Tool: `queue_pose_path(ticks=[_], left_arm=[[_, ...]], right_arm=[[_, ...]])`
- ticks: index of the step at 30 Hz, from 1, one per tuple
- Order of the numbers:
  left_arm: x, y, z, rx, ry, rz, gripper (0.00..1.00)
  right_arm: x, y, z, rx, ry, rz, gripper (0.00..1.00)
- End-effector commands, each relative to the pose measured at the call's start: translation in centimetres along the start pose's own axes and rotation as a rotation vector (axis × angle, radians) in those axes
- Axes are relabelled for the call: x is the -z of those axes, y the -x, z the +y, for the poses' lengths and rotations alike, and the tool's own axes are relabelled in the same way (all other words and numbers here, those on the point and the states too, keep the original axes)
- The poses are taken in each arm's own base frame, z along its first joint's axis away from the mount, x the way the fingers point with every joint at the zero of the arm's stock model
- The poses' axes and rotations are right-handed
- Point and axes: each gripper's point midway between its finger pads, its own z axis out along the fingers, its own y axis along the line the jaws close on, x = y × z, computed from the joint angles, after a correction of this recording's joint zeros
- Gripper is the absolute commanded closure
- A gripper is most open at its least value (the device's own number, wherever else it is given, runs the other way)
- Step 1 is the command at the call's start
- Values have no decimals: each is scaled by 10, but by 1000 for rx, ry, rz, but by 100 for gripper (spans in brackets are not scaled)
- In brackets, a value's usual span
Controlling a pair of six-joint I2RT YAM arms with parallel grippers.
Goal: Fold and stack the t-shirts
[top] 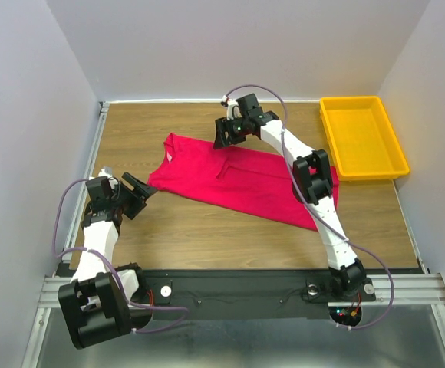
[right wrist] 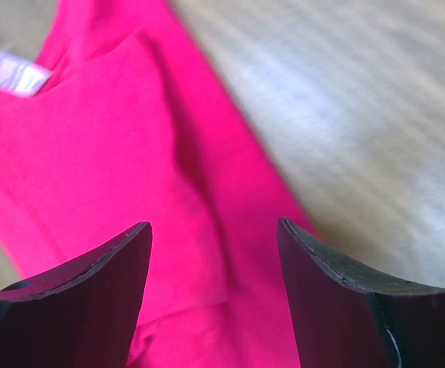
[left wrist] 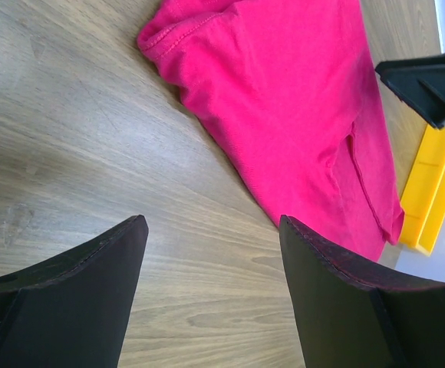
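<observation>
While the plain crimson-pink short-sleeved cloth t-shirt (top: pixel 238 184) lies on the wood-grain table (top: pixel 176 230), both arms are near it and neither holds it. The shirt is partly folded into a long band that runs slantwise from the far left of the tabletop's middle toward the near right, flat on the wood, with a seam or fold line along its length. A small white label (right wrist: pixel 11 73) shows at one end of the cloth in the right wrist view.

The right gripper (top: pixel 229 138) hangs over the far edge of the shirt, its arm reaching across the cloth's right end. Its black fingers (right wrist: pixel 92 291) are spread apart, with nothing between them but the pink cloth and bare wood below.

The left gripper (top: pixel 142 192) hovers at the left side of the table, just beside the shirt's left end and apart from it. Its jaws are spread wide and empty over bare wood.

A yellow rectangular plastic tray (top: pixel 358 138) stands at the far right corner of the table, close to the shirt's right end but not touching it.
</observation>
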Motion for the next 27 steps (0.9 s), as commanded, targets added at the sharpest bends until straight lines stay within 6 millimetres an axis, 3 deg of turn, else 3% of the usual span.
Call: queue_pose_path(ticks=[1, 6, 13, 27], left_arm=[[0, 1, -9, -24, -45, 3, 20], [-2, 0, -9, -26, -49, 14, 19], [-3, -2, -9, -27, -56, 20, 19], [-2, -2, -10, -26, -62, 20, 19]], right_arm=[[12, 56, -22, 32, -95, -187, 28], [2, 45, -26, 69, -74, -164, 29], [-17, 10, -22, 72, 27, -81, 36], [-17, -27, -19, 76, 70, 13, 47]])
